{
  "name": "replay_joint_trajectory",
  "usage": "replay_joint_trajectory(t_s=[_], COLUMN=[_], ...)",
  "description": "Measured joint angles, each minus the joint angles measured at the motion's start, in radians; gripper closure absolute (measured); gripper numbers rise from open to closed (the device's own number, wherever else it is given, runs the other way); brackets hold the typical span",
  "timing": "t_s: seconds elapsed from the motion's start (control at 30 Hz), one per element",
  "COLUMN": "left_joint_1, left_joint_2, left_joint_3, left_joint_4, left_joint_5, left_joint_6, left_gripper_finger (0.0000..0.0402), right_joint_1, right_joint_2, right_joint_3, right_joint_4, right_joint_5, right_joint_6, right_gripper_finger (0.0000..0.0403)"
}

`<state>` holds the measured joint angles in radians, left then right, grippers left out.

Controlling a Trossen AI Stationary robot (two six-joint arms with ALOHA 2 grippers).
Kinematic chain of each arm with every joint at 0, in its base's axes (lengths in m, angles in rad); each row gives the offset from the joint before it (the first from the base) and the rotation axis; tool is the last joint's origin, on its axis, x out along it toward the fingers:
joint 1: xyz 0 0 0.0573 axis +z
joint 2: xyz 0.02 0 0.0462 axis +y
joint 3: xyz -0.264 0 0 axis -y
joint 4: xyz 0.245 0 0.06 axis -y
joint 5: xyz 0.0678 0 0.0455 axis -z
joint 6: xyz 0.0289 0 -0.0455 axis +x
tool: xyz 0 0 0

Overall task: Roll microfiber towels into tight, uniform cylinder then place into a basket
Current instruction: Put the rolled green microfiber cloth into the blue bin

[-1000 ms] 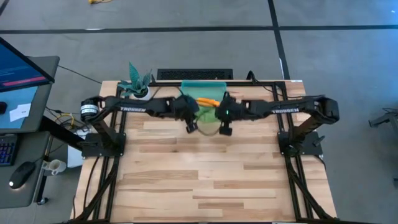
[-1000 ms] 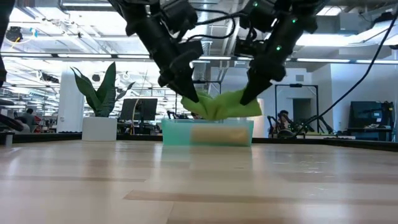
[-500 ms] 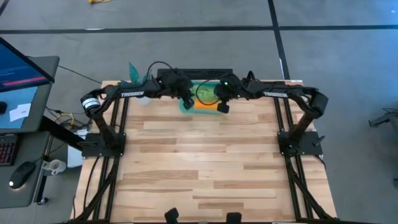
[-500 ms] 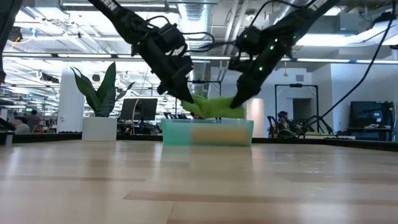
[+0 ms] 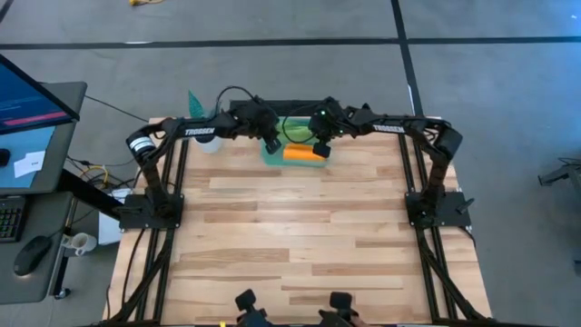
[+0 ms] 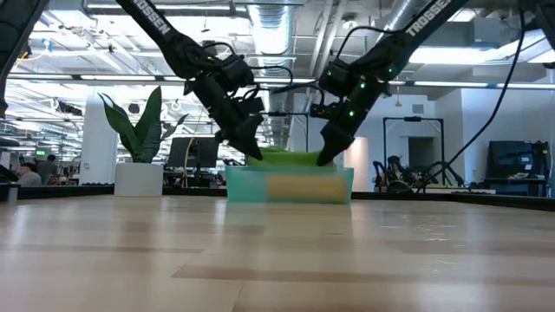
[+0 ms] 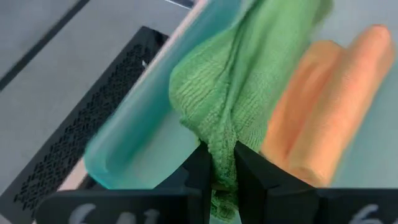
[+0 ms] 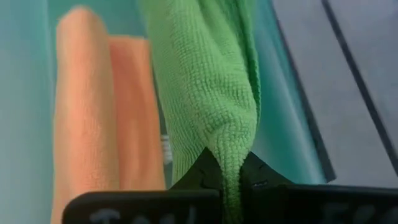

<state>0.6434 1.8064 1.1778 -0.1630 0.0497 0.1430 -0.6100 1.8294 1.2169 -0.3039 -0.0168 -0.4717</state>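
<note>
Two grippers meet over the teal bin (image 5: 272, 156) at the table's (image 5: 300, 236) far edge, each pinching one end of the lime green towel (image 5: 297, 133).

High view: left gripper (image 5: 271, 143) and right gripper (image 5: 319, 148) sit at opposite ends of the bin, the green towel strung between them toward the bin's far side. Orange towel (image 5: 303, 153) lies rolled in the bin on the near side. The fingers themselves are too small to read from up here.

Low view adds height: green towel (image 6: 286, 159) sits just at the bin (image 6: 290, 185) rim line, sagging slightly between left gripper (image 6: 250, 147) and right gripper (image 6: 324, 154). Orange roll shows only as a pale blur through the translucent wall. White pot with plant (image 6: 139, 165) stands off to the side, well apart from the bin.

Wrist views settle the grip. Left wrist: fingers (image 7: 200, 171) clamped tight on a bunched corner of green towel (image 7: 249, 93), cloth squeezed through the narrow gap; orange roll (image 7: 323, 106) just beside it, bin wall (image 7: 143, 118) on the other side. Right wrist: fingers (image 8: 205, 171) likewise closed on the green towel (image 8: 205, 87) end, folded to a point at the pinch; orange towel (image 8: 99, 106) lies alongside, inside the bin (image 8: 286, 124).

Can't tell whether the green towel touches the bin floor.
</note>
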Motion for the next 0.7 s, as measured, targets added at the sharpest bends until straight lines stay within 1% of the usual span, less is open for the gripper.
replay_joint_trajectory(t_s=[0.1, 0.23, 0.33, 0.47, 0.6, 0.7], left_joint_1=[0.001, 0.001, 0.003, 0.003, 0.003, 0.008], left_joint_2=[0.026, 0.061, 0.072, 0.076, 0.077, 0.077], left_joint_3=[-0.001, 0.0, 0.0, 0.001, 0.001, -0.002], left_joint_4=[0.004, 0.02, 0.027, 0.031, 0.027, 0.013], left_joint_5=[-0.004, -0.028, -0.057, -0.067, -0.076, -0.12], left_joint_6=[0.005, 0.033, 0.068, 0.062, 0.085, 0.097], left_gripper_finger=[0.0365, 0.0365, 0.0365, 0.0357, 0.0331, 0.0298], right_joint_1=[-0.002, -0.006, -0.006, -0.007, -0.007, -0.009], right_joint_2=[0.029, 0.036, 0.035, 0.035, 0.035, 0.035], right_joint_3=[0.007, 0.009, 0.008, 0.008, 0.008, 0.007], right_joint_4=[-0.006, 0.007, -0.001, -0.002, -0.01, -0.025], right_joint_5=[0.002, 0.003, 0.006, 0.007, 0.01, 0.024], right_joint_6=[0.0, 0.0, 0.0, 0.003, 0.009, 0.011], right_gripper_finger=[0.0382, 0.0384, 0.0384, 0.0382, 0.0384, 0.0384])
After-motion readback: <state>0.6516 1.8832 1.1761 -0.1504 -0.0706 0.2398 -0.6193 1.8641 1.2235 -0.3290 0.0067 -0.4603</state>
